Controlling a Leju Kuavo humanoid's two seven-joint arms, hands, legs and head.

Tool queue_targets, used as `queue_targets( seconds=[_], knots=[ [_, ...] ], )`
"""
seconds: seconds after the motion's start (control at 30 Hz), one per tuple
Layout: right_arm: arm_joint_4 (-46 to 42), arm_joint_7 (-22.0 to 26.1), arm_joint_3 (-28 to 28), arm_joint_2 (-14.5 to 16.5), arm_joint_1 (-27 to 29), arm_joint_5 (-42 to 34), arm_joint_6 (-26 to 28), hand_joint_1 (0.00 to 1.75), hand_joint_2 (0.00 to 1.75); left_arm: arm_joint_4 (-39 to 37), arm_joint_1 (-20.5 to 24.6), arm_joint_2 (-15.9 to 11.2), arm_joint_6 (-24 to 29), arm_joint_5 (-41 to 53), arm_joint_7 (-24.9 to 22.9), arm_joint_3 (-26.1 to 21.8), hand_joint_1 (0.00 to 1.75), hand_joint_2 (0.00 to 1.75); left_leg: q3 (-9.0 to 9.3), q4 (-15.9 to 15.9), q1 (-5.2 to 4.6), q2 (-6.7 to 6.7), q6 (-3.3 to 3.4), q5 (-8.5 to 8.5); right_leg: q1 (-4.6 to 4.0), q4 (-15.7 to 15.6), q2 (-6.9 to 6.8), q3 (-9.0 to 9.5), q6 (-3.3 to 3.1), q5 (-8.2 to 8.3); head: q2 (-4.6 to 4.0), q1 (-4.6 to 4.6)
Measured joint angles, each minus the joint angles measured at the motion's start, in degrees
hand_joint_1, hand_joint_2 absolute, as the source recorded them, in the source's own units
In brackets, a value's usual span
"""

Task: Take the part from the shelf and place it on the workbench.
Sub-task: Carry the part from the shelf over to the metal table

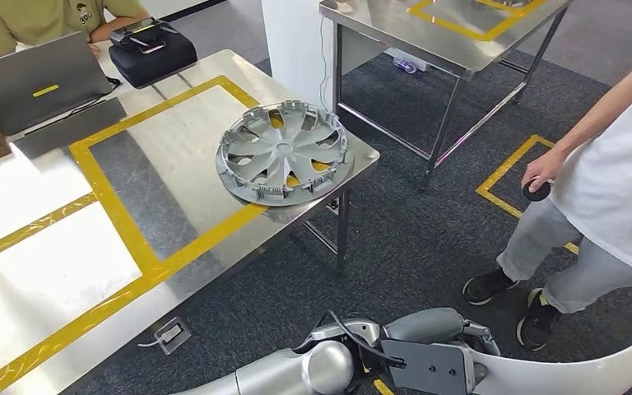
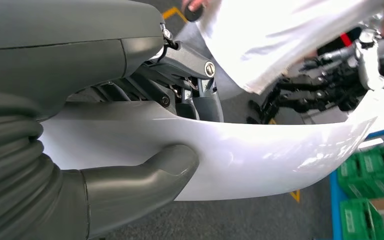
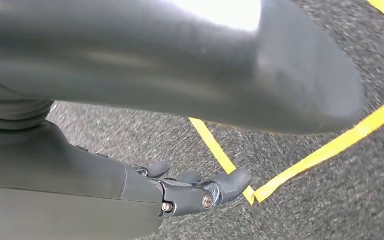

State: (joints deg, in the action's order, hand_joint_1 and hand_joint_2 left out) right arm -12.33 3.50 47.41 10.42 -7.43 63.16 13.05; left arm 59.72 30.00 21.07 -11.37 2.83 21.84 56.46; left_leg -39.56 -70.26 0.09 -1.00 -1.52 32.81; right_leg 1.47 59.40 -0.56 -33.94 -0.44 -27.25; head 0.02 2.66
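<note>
Left hand grips the white part, low beside the counter; right hand empty, fingers loosely apart. Risk: long part clips the counter edge or the person (standing close).

A long, curved, glossy white plastic panel is gripped by the left hand, the thick grey thumb being pressed against its face. The right hand is held empty, fingers extended and apart.
</note>
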Motion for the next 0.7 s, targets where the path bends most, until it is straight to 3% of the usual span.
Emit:
queue_targets(
  seconds=[0.03,0.07,0.1,0.13,0.2,0.27,0.37,0.43,0.5,0.57,0.6,0.63,0.7],
  knots=[
    [0.0,-0.02,0.0,0.01,0.19,0.02,-0.02,0.0,0.0,-0.05,-0.05,-0.03,0.02,-0.01,0.01,0.0,1.75,1.75,-1.63,-3.43,0.05,0.26,-0.13,1.33,-0.09,0.01,-0.87,0.0,-0.07,-0.05,0.0,0.01],
    [0.0,-0.04,0.0,0.03,0.31,0.03,-0.04,0.0,0.0,-0.14,-0.1,-0.05,0.04,-0.01,-0.01,0.0,1.75,1.75,-2.45,-5.24,0.07,0.33,-0.19,1.64,-0.15,0.02,-1.74,0.02,-0.1,-0.09,0.0,0.02],
    [0.0,-0.04,0.0,0.07,0.31,0.07,-0.1,0.0,0.0,-0.24,-0.14,-0.08,0.07,-0.01,-0.01,0.0,1.75,1.75,-2.2,-4.94,0.07,0.45,-0.16,0.89,-0.2,0.03,-2.53,0.07,-0.12,-0.13,0.0,0.02],
    [0.0,-0.04,0.0,0.14,0.23,0.13,-0.22,0.0,0.0,-0.32,-0.16,-0.08,0.08,-0.01,-0.01,0.0,1.75,1.75,-0.71,-2.22,0.05,0.82,-0.03,-0.79,-0.24,0.03,-3.2,0.18,-0.07,-0.19,0.0,0.02],
    [0.0,-0.02,0.0,0.37,-0.02,0.26,-0.46,0.0,0.0,-0.42,-0.11,-0.04,0.1,-0.01,0.11,0.0,1.75,1.75,3.58,5.79,-0.25,3.13,0.58,-4.14,-0.45,0.08,-4.32,0.51,0.21,-0.4,0.0,0.03],
    [0.0,-0.04,0.0,0.56,-0.26,0.27,-0.54,0.0,0.0,-0.43,-0.02,0.02,0.11,-0.05,0.33,-0.01,1.75,1.75,5.73,10.33,-0.7,4.7,1.41,-5.33,-0.69,0.13,-5.32,0.74,0.79,-0.6,0.0,0.01],
    [0.0,-0.04,0.0,0.78,-0.62,0.24,-0.53,0.0,0.0,-0.41,0.01,0.05,0.11,-0.19,0.46,-0.03,1.75,1.75,5.71,11.09,-0.82,3.12,2.47,-5.65,-0.54,0.03,-6.45,1.22,1.84,-0.78,0.0,-0.01],
    [0.0,0.06,0.0,0.87,-0.82,0.22,-0.53,0.0,0.0,-0.4,0.09,0.13,0.11,-0.28,0.51,-0.04,1.75,1.75,6.05,11.63,-0.39,1.83,3.12,-6.18,-0.29,2.1,-3.96,0.51,2.48,-2.36,0.0,-0.18],
    [0.0,0.09,0.0,0.88,-0.76,0.17,-0.53,0.0,0.0,-0.43,0.18,0.19,0.11,-0.33,0.59,-0.03,1.75,1.75,6.1,11.78,-0.14,0.59,3.46,-6.44,-0.15,8.3,-0.56,-2.52,2.88,-5.64,0.0,-0.53],
    [0.0,-0.03,0.0,0.88,-0.49,0.09,-0.51,0.0,0.0,-0.5,0.14,0.2,0.11,-0.37,0.62,-0.02,1.75,1.75,5.96,11.62,-0.15,-0.83,3.55,-6.46,-0.13,14.45,0.35,-5.86,3.11,-7.78,0.0,-0.72],
    [0.0,-0.1,0.0,0.88,-0.37,0.05,-0.49,0.0,0.0,-0.56,0.11,0.17,0.11,-0.39,0.61,-0.02,1.75,1.75,5.88,11.48,-0.15,-1.6,3.53,-6.44,-0.09,15.23,0.42,-6.52,3.18,-7.36,0.0,-0.73],
    [0.0,-0.19,0.0,0.87,-0.31,-0.01,-0.43,0.0,0.0,-0.61,0.1,0.16,0.11,-0.42,0.61,-0.02,1.75,1.75,5.82,11.28,-0.11,-2.38,3.44,-6.39,-0.02,13.81,0.51,-6.07,3.21,-5.84,0.0,-0.74],
    [0.0,-0.31,0.0,0.81,-0.3,-0.1,-0.26,0.0,0.0,-0.68,0.09,0.13,0.11,-0.5,0.61,-0.02,1.75,1.75,5.67,10.81,0.01,-3.81,3.05,-6.19,0.36,6.63,2.08,-2.81,3.25,-1.88,0.0,-0.77]
  ],
)
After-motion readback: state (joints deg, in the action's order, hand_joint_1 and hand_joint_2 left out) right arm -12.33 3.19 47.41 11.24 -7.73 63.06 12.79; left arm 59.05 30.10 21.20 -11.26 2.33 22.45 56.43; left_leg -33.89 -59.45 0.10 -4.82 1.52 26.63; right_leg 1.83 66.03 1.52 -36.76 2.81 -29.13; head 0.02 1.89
